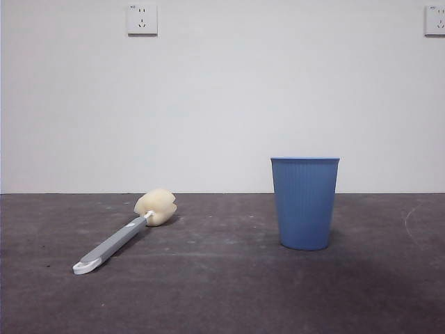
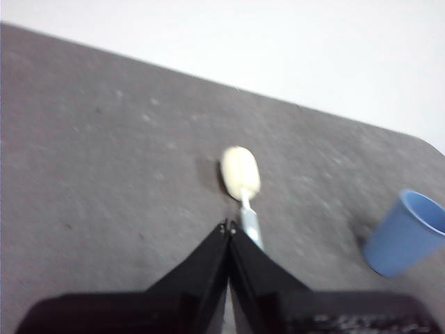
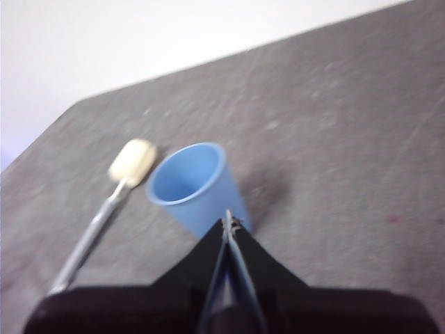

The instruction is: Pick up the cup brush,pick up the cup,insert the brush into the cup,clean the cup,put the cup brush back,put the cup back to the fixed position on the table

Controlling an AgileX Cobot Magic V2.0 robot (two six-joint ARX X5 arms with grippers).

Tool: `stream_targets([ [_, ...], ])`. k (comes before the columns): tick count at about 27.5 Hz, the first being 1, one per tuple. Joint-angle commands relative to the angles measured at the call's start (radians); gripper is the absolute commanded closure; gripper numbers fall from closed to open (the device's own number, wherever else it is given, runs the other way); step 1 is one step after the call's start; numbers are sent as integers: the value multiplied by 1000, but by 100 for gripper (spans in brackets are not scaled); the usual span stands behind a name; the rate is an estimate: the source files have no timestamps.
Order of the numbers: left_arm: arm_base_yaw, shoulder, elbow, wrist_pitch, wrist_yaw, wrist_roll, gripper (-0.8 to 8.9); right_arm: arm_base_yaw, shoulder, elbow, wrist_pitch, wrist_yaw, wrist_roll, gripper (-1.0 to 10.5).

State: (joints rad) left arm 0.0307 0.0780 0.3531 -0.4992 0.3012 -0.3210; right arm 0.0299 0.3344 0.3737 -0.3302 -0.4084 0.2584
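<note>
Here your left fingers (image 2: 228, 233), pressed together and empty, hung in the air short of the grey handle of the cup brush (image 1: 122, 236), which lay on the desk (image 1: 222, 292) left of the upright cup (image 1: 304, 202), loop near, sponge far; right fingers (image 3: 229, 226) likewise closed, empty.
</note>
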Motion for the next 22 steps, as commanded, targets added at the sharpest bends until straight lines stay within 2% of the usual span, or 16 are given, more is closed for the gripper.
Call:
stream_targets([
  [1,2,47,78,-66,67,2,819,6,72,128,-113,-40,-71,959],
  [9,2,253,350,-307,207,115,819,13,242,454,-515,-65,-258,959],
  [16,1,406,560,-559,230,265,819,30,337,651,-759,-65,-314,958],
  [22,-37,452,602,-717,226,347,820,56,431,727,-918,-65,-369,958],
])
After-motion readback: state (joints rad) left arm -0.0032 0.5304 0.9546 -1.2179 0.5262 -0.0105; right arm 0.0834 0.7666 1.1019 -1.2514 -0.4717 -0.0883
